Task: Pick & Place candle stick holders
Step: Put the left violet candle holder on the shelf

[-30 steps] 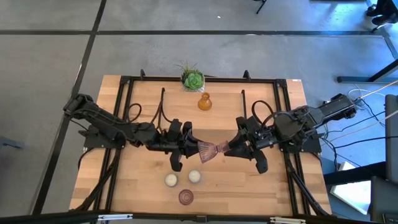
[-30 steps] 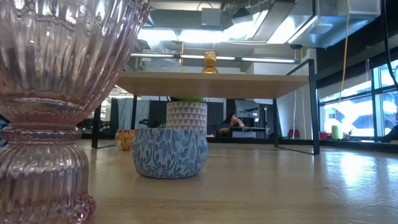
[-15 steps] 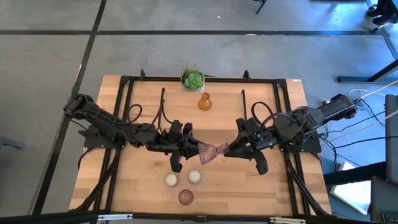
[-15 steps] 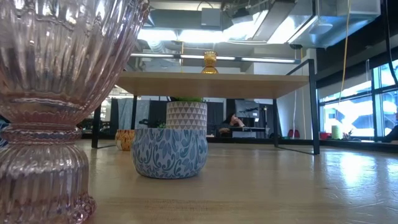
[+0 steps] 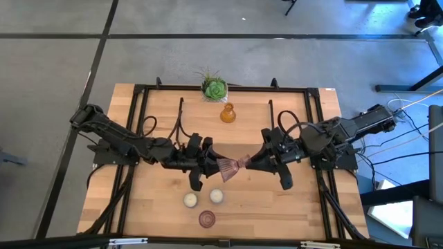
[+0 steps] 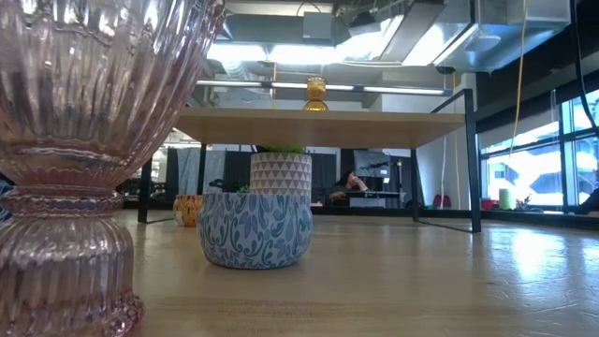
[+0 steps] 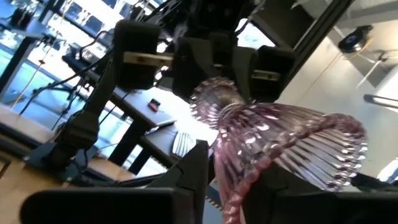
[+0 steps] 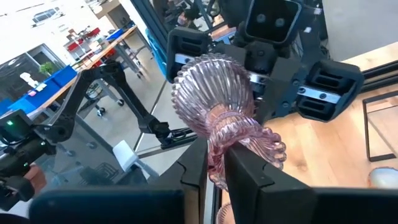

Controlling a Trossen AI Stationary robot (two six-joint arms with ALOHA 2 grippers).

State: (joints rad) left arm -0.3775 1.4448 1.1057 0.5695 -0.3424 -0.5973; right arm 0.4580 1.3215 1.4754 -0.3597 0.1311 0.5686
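Pink glass candle stick holder (image 5: 230, 167) spanning both grippers, mid-table, lying sideways.
Left gripper (image 5: 211, 166) at flared end, grip not discernible; right gripper (image 5: 252, 164) clenched on narrow neck. Two cream holders (image 5: 190, 200) near edge; bare wood beside amber holder (image 5: 227, 113) far.

A pink ribbed glass candle stick holder (image 7: 273, 143) fills the space just ahead of the left pincer (image 7: 233, 186), lying tilted on its side in the air. Its wide flared rim sits nearest the pincer, between the two dark fingers (image 7: 189, 171); one finger shows clearly beside the rim, the other is mostly hidden behind the glass, and whether they press on it cannot be told. The holder's narrow end points away from the left pincer and sits in the right pincer (image 7: 214, 93), whose dark fingers (image 7: 189, 62) flank it on both sides. Behind that pincer, its black arm (image 7: 93, 118) slopes away, with bright windows beyond.
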